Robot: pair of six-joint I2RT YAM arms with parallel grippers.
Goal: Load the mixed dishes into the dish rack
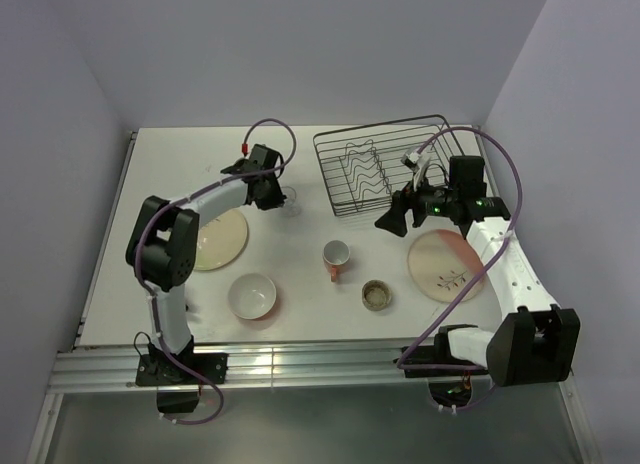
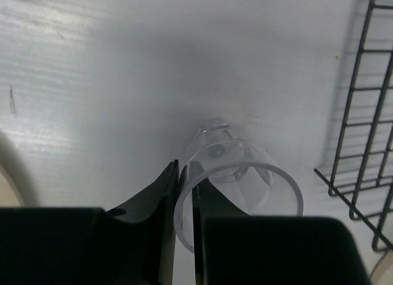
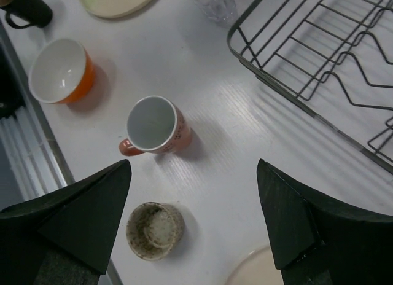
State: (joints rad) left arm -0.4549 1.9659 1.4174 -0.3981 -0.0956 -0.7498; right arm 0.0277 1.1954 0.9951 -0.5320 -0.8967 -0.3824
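Note:
My left gripper (image 1: 268,191) is shut on the near wall of the clear glass (image 1: 291,199), one finger inside the rim and one outside, as the left wrist view shows (image 2: 184,193) on the glass (image 2: 245,174). The glass is left of the black wire dish rack (image 1: 390,169). My right gripper (image 1: 393,221) is open and empty above the table, in front of the rack. Below it are the pink mug (image 3: 153,126) and the small olive cup (image 3: 155,230). The white bowl (image 1: 252,295), cream plate (image 1: 215,239) and cream-and-pink plate (image 1: 445,266) lie on the table.
The rack's corner (image 2: 362,125) is close to the right of the held glass. A dark cup with a handle (image 3: 24,7) sits at the far corner of the right wrist view. The table's metal front rail (image 1: 300,366) runs along the near edge.

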